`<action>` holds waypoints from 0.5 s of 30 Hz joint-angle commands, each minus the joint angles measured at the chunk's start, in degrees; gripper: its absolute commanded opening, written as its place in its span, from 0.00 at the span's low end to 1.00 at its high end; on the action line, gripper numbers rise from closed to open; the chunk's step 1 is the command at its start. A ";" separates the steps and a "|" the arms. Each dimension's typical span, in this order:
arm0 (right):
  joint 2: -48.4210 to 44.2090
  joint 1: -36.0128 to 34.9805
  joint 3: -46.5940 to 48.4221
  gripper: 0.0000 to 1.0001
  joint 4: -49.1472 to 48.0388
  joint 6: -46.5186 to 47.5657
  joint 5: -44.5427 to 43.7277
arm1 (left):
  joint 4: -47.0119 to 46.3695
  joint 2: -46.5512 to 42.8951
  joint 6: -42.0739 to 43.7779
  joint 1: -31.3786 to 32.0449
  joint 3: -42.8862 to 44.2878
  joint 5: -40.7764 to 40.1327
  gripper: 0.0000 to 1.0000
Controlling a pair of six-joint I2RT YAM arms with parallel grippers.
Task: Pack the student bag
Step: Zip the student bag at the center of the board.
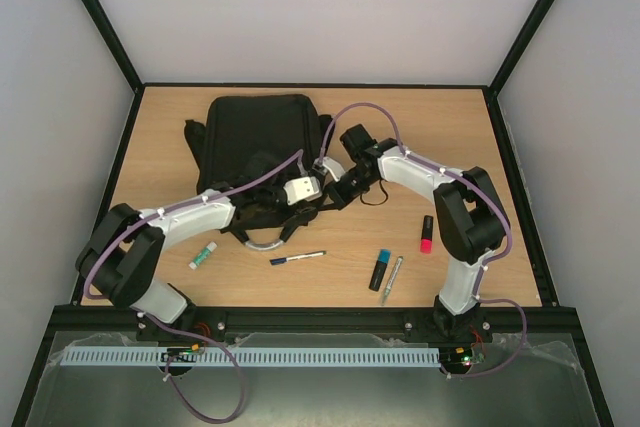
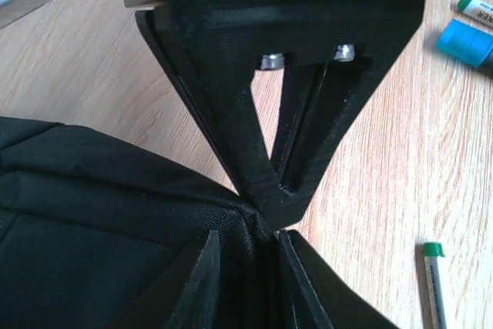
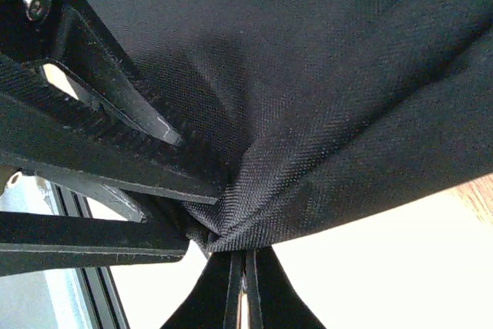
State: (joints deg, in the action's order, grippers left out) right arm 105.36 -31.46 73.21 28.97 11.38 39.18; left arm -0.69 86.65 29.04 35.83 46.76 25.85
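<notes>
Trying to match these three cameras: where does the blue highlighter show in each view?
Top external: the highlighter lies near the front edge, right of centre, beside a silver pen.
Left wrist: at the upper right edge, partly cut off.
Right wrist: not in it.
Shared landmark: the black bag, far centre-left from the top, lower left in the left wrist view, filling most of the right wrist view.

The student bag [image 1: 255, 137] lies at eleven o'clock on the tabletop [image 1: 480, 137]; left arm [image 1: 190, 217] and right arm [image 1: 420, 172] reach its edge (pens [image 1: 381, 269] at five o'clock).
</notes>
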 commanded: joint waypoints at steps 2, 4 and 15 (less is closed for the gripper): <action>-1.76 0.55 -0.79 0.01 2.48 0.41 3.23 | -0.48 2.03 0.73 0.46 1.34 -3.03 0.11; -1.50 1.75 -1.34 0.01 2.49 0.16 2.87 | 0.88 1.83 0.84 0.46 1.76 -2.94 0.03; 5.18 7.42 1.93 0.01 2.21 0.62 -0.51 | 7.65 -0.06 2.15 -2.04 2.68 3.04 0.02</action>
State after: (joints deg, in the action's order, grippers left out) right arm 106.83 -25.76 72.44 28.88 11.46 39.35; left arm 1.78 87.53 29.67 35.03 48.14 25.93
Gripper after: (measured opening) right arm 0.017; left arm 0.048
